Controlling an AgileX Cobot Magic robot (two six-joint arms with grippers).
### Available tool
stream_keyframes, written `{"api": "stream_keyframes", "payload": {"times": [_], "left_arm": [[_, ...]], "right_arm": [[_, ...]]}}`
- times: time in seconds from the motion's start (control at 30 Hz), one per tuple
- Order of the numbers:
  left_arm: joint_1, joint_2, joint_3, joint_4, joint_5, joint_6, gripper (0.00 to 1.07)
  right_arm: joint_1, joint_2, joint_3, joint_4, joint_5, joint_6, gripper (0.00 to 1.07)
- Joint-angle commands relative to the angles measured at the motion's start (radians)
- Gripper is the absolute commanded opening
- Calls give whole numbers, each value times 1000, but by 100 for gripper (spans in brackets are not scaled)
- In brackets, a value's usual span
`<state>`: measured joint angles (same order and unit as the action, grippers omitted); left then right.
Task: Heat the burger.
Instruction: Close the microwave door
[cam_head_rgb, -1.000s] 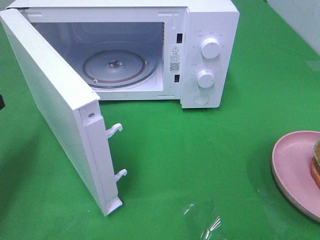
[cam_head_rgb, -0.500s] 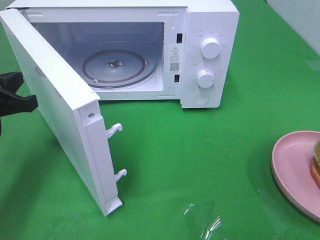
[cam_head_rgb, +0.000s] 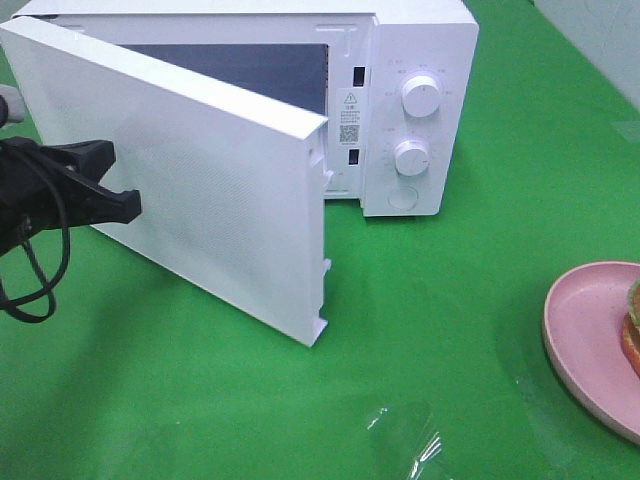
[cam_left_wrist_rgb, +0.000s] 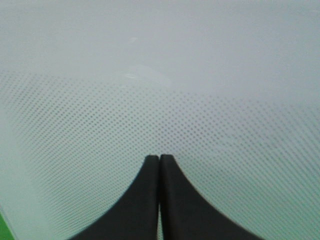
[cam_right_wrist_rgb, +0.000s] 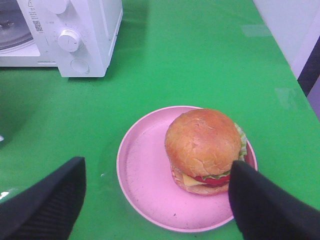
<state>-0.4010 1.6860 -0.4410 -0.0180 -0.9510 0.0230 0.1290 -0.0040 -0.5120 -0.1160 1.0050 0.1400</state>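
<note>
From the high camera, a white microwave (cam_head_rgb: 420, 100) stands at the back of a green table (cam_head_rgb: 450, 330), its door (cam_head_rgb: 210, 190) swung partway across the opening so that only a dark strip of the inside shows above the door's top edge. The left gripper (cam_head_rgb: 125, 205) reaches in from the left side with its black fingers pressed together, the tip against the outer face of the door. Two round knobs (cam_head_rgb: 421, 97) sit one above the other on the microwave's control panel. At the right edge, a pink plate (cam_head_rgb: 580, 340) lies on the table well apart from the microwave, and only a sliver of the burger (cam_head_rgb: 632, 330) on it is in view.

On the left wrist camera, the left gripper (cam_left_wrist_rgb: 159, 159) is fully closed, holding nothing, its tip against the dotted white panel of the door (cam_left_wrist_rgb: 160, 75).

On the right wrist camera, the right gripper (cam_right_wrist_rgb: 157, 187) hangs wide open above the plate (cam_right_wrist_rgb: 145, 170), gripping nothing. The burger (cam_right_wrist_rgb: 204, 147) sits on the plate, off centre, close to one black finger (cam_right_wrist_rgb: 265, 205). The microwave (cam_right_wrist_rgb: 75, 35) is farther off.
</note>
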Motion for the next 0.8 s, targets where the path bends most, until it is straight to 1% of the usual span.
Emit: {"api": "stream_keyframes", "payload": {"times": [0.03,0.1,0.2,0.23,0.3,0.33,0.37,0.4,0.5,0.57,0.6,0.63,0.67,0.73,0.77,0.8], "left_arm": [[-29,13,-32,-30,0,4,0],[-59,32,-63,-51,24,12,0],[-76,40,-86,-53,49,15,0],[-89,49,-114,-58,67,15,0],[-95,54,-126,-63,75,19,0],[-106,64,-155,-63,97,23,0],[-106,64,-155,-63,97,23,0],[-118,76,-183,-63,109,23,0],[-130,88,-210,-65,118,23,0],[-149,107,-261,-65,152,23,0],[-149,107,-261,-65,152,23,0],[-158,121,-292,-65,180,23,0],[-158,121,-292,-65,180,23,0],[-172,141,-333,-65,202,23,0],[-172,141,-333,-65,202,23,0],[-173,156,-363,-65,221,23,0]], "right_arm": [[-8,-26,3,-3,0,-9,76],[-8,-26,3,-3,0,-9,76],[-8,-26,3,-3,0,-9,76],[-8,-26,3,-3,0,-9,76],[-8,-26,3,-3,0,-9,76],[-8,-26,3,-3,0,-9,76],[-8,-26,3,-3,0,-9,76],[-8,-26,3,-3,0,-9,76],[-8,-26,3,-3,0,-9,76],[-8,-26,3,-3,0,-9,76],[-8,-26,3,-3,0,-9,76],[-8,-26,3,-3,0,-9,76],[-8,-26,3,-3,0,-9,76],[-8,-26,3,-3,0,-9,76],[-8,-26,3,-3,0,-9,76],[-8,-26,3,-3,0,-9,76]]}}
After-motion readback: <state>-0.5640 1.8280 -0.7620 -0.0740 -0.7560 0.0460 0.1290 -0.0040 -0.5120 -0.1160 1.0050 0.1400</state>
